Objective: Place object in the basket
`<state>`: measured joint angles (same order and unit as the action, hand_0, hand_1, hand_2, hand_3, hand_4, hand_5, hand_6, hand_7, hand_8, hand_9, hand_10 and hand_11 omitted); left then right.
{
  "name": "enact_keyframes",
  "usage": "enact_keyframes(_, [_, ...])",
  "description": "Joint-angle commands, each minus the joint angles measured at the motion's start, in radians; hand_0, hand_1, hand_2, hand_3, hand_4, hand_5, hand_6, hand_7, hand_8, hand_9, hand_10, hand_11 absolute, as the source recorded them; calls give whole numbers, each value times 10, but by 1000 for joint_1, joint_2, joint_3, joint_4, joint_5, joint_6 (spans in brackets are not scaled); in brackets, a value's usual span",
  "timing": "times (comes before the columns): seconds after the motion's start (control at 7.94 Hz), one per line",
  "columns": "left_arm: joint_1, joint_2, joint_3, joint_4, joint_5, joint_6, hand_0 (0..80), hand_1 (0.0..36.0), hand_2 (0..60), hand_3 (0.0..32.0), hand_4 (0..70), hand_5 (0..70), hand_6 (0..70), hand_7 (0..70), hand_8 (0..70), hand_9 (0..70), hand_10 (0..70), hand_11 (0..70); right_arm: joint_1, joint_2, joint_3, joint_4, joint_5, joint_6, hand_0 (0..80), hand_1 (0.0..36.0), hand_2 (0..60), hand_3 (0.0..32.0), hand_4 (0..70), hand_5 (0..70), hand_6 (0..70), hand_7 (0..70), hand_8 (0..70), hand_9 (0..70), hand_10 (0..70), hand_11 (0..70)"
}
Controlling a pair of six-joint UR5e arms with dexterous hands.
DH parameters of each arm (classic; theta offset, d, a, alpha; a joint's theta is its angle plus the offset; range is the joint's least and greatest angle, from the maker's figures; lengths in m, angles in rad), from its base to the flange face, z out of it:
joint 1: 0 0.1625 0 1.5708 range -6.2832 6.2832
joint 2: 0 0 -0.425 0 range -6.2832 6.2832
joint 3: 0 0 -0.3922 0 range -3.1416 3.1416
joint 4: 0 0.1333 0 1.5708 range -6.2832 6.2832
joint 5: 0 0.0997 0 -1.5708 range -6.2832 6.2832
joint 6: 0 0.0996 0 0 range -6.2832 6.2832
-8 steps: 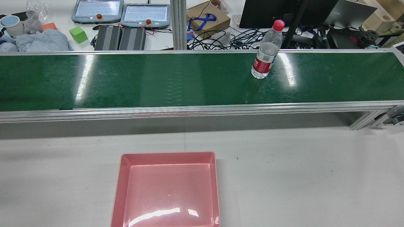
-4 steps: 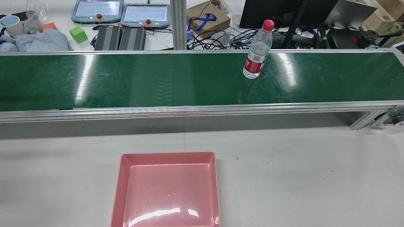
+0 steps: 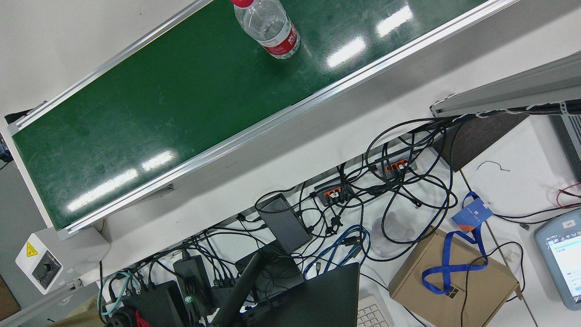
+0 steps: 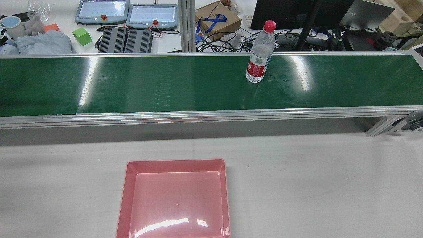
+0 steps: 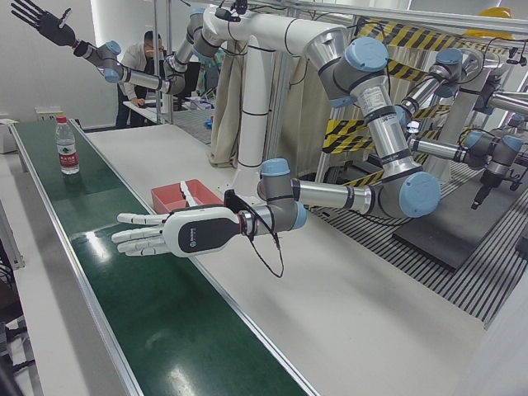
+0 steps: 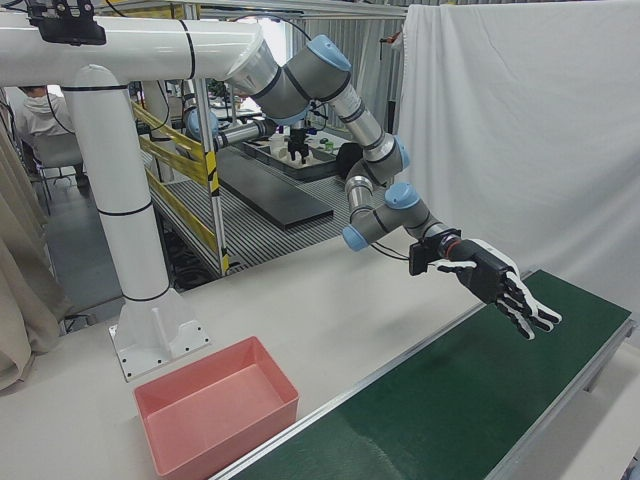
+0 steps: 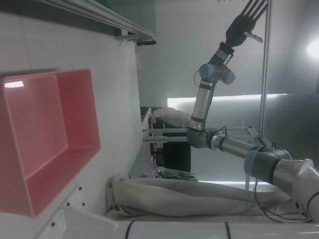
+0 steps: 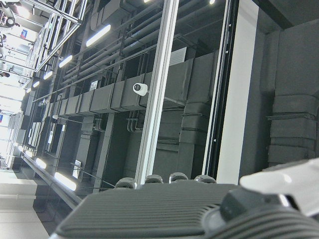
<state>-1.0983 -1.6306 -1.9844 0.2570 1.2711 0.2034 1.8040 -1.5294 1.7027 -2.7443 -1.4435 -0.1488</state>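
Now, left hand [image 5: 157, 233]: flat and wide open, fingers spread, holding nothing, hovering over the belt [image 4: 132, 86].
Right hand [image 5: 37, 21]: raised high, fingers splayed, empty.
Bottle [image 4: 259, 62]: upright on the belt, well beyond the left hand's reach and far below the right hand.
Basket [image 4: 175, 162]: on the table, near the left hand, off the belt.

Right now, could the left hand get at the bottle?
Probably not yet: the left hand hovers open over the belt, and the bottle stands far along it, nothing between them.
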Motion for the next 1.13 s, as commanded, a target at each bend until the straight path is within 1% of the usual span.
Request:
enact_keyframes(0.0, [0, -50, -5, 2, -1, 91, 513, 106, 0, 0, 156, 118, 0, 0, 15, 43, 48, 84, 0, 0, 0, 0, 0, 0, 0, 0, 0, 0, 0, 0, 0, 0, 0, 0, 0, 0])
enact_keyframes(0.25, [2, -78, -1, 24, -1, 169, 502, 92, 0, 0, 139, 111, 0, 0, 11, 38, 36, 66, 0, 0, 0, 0, 0, 0, 0, 0, 0, 0, 0, 0, 0, 0, 0, 0, 0, 0])
enact_keyframes(0.76, [3, -80, 6, 15, 1, 171, 499, 85, 0, 0, 146, 109, 0, 0, 3, 28, 51, 87, 0, 0, 0, 0, 0, 0, 0, 0, 0, 0, 0, 0, 0, 0, 0, 0, 0, 0])
enact_keyframes(0.88, [3, -83, 10, 25, 1, 172, 499, 94, 0, 0, 151, 115, 0, 0, 5, 30, 50, 86, 0, 0, 0, 0, 0, 0, 0, 0, 0, 0, 0, 0, 0, 0, 0, 0, 0, 0])
enact_keyframes(1.01, [2, -83, 21, 47, -1, 174, 500, 95, 0, 0, 150, 116, 0, 0, 7, 32, 45, 79, 0, 0, 0, 0, 0, 0, 0, 0, 0, 0, 0, 0, 0, 0, 0, 0, 0, 0])
